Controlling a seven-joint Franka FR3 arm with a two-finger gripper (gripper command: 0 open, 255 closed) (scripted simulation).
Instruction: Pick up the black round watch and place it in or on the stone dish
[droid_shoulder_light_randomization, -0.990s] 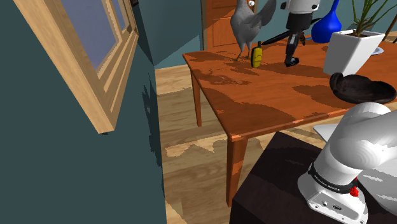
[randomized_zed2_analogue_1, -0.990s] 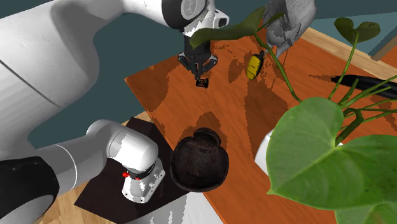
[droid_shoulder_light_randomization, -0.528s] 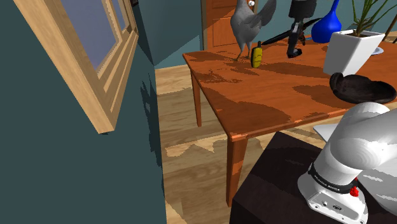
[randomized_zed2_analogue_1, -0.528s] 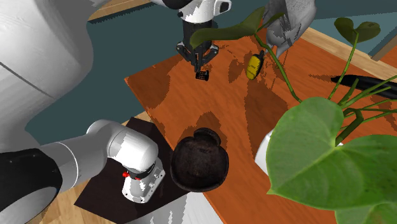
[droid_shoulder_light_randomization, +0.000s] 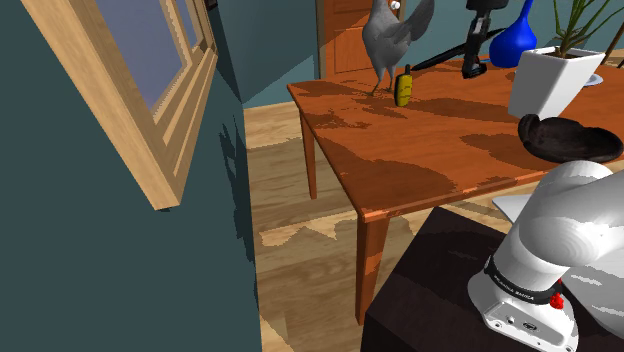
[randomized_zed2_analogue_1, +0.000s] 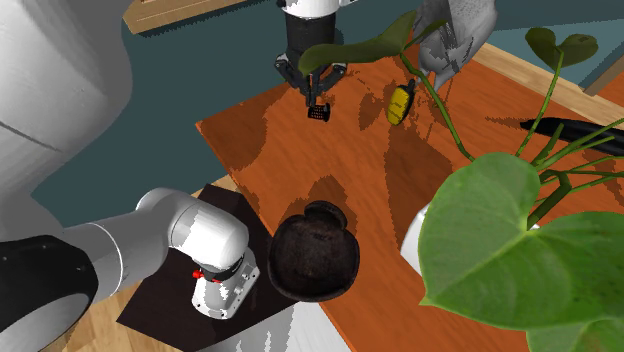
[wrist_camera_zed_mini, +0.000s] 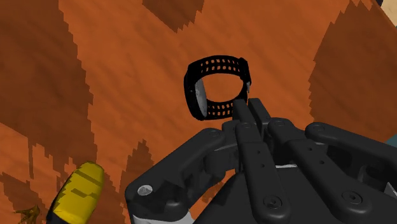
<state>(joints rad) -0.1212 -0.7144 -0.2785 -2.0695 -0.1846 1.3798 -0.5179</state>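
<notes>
1. Close by the stand (droid_shoulder_light_randomization: 430, 275), at the counter (droid_shoulder_light_randomization: 400, 165) edge: dark stone dish (randomized_zed2_analogue_1: 316, 262).
2. Farther out, above the counter: gripper (randomized_zed2_analogue_1: 317, 102) clenched on the black round watch (wrist_camera_zed_mini: 219, 65), pinching its strap; watch hangs off the wood.
3. Beyond: yellow object (randomized_zed2_analogue_1: 400, 102) just beside grey chicken figure (droid_shoulder_light_randomization: 388, 42).
</notes>
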